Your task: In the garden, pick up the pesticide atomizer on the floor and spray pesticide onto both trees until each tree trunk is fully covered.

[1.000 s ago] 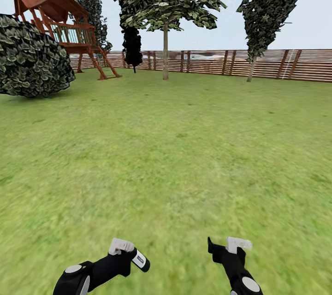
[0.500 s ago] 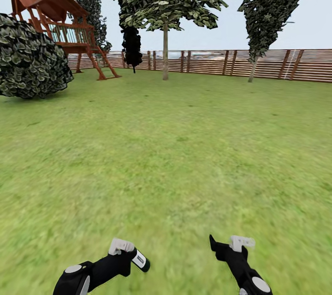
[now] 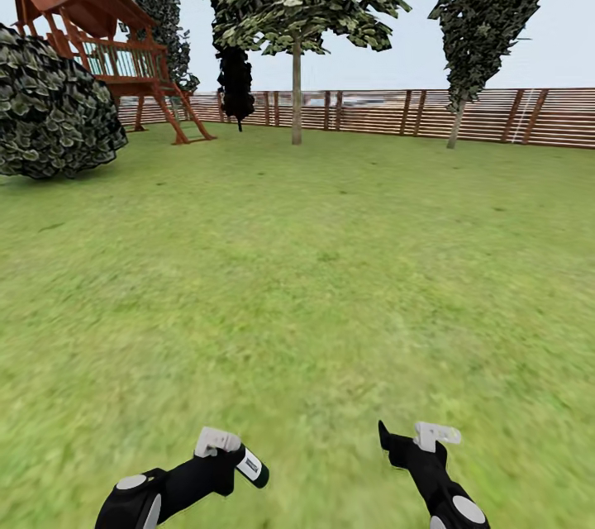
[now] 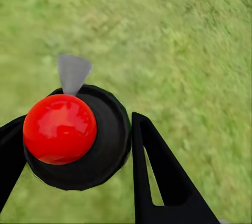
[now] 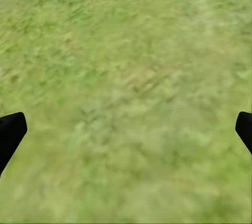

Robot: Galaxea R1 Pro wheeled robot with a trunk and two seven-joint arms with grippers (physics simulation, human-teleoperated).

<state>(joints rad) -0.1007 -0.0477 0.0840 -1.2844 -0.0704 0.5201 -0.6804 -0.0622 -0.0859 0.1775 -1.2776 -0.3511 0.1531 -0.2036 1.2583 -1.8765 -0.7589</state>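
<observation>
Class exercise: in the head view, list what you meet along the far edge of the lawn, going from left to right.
Round bush → wooden playhouse → broad-crowned tree → slat fence → slim dark tree.

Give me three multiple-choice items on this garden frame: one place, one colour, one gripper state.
1. Where is the playhouse in the head view?
A. upper left
B. upper right
C. bottom centre

2. What colour is the ball on the bottle's end in the left wrist view?
A. blue
B. red
C. yellow

3. The right gripper is:
A. shut on a bottle
B. open, nothing in it
C. shut on a branch

A: the playhouse stands beside the bush.
B: the ball is glossy red; the left gripper holds the bottle.
B: the right gripper has its fingers wide apart over grass.
</observation>
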